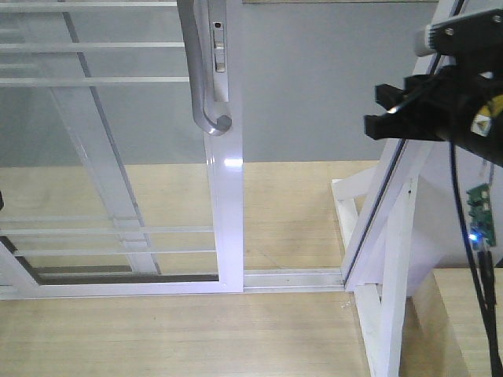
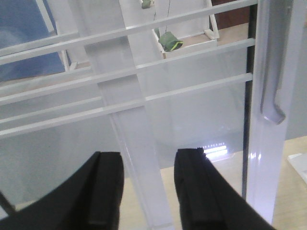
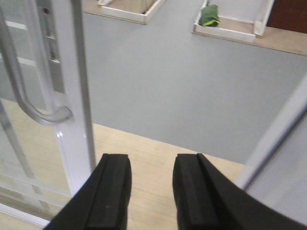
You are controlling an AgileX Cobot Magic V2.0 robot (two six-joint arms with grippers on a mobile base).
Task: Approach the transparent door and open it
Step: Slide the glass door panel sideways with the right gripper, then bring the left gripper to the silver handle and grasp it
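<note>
The transparent door [image 1: 118,149] fills the left of the front view: clear glass with thin white bars and a white side rail. Its curved grey handle [image 1: 200,75] hangs on that rail. My right gripper [image 1: 391,106] is open and empty, up at the right, well apart from the handle. In the right wrist view the open gripper [image 3: 151,191] sits right of the handle [image 3: 29,96] and the rail [image 3: 72,96]. In the left wrist view my left gripper [image 2: 148,191] is open and empty, facing the glass [image 2: 192,110], with the handle [image 2: 273,91] to its right.
A white slanted support post [image 1: 393,204] stands at the right, with the floor track [image 1: 291,276] running from it to the door rail. Light wood flooring lies in front, grey floor beyond. A green object [image 3: 209,15] lies in a far tray. A small circuit board [image 1: 481,216] hangs by my right arm.
</note>
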